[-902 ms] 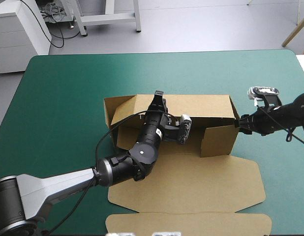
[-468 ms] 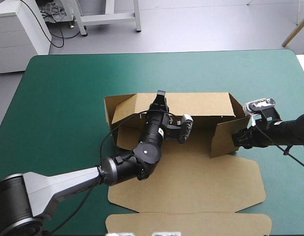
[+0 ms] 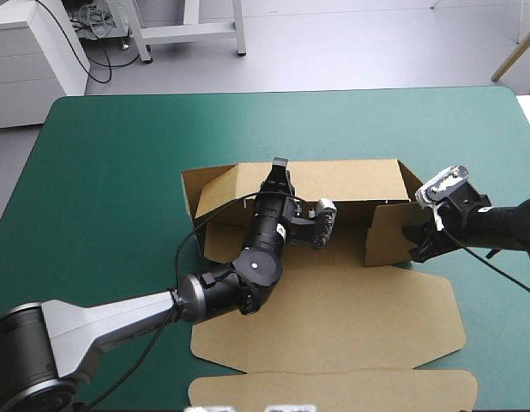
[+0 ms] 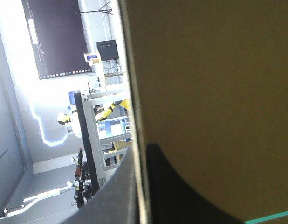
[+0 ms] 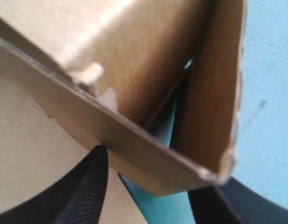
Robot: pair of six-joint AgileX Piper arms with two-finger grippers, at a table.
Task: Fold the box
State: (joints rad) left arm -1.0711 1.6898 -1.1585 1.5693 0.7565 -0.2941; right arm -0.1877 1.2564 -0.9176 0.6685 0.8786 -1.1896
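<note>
Brown box (image 3: 334, 313) sits centre to lower centre of the high view on the teal-green tabletop (image 3: 119, 146). It is half formed: back wall (image 3: 342, 180) raised across mid-frame, broad flat panels spread toward the bottom edge.

Left end effector (image 3: 279, 169) is at the top rim of the back wall, just left of frame centre, tip pointing to the tabletop's far edge. In the left wrist view the board's edge runs up from between the two black fingers (image 4: 181, 186), one on each face of the wall, so it is clamped on the box wall. Left arm comes in from the lower left corner. Its forearm runs diagonally over the left part of the flat panel, and the wrist reaches up to the rim.

Right end effector (image 3: 417, 243) is at the box's right end, mid-right of the frame, against the side flap (image 3: 385, 233). That flap stands upright, swung inward at an angle to the back wall. In the right wrist view the fingers (image 5: 88, 186) stand apart with the flap's lower corner in the gap and teal-green cover showing under it: spread, not pinching. Right arm enters from the right edge, low over the tabletop, angled slightly down-left toward the flap.

A short angled end flap (image 3: 205, 190) stands at the box's left end, apart from both end effectors.
</note>
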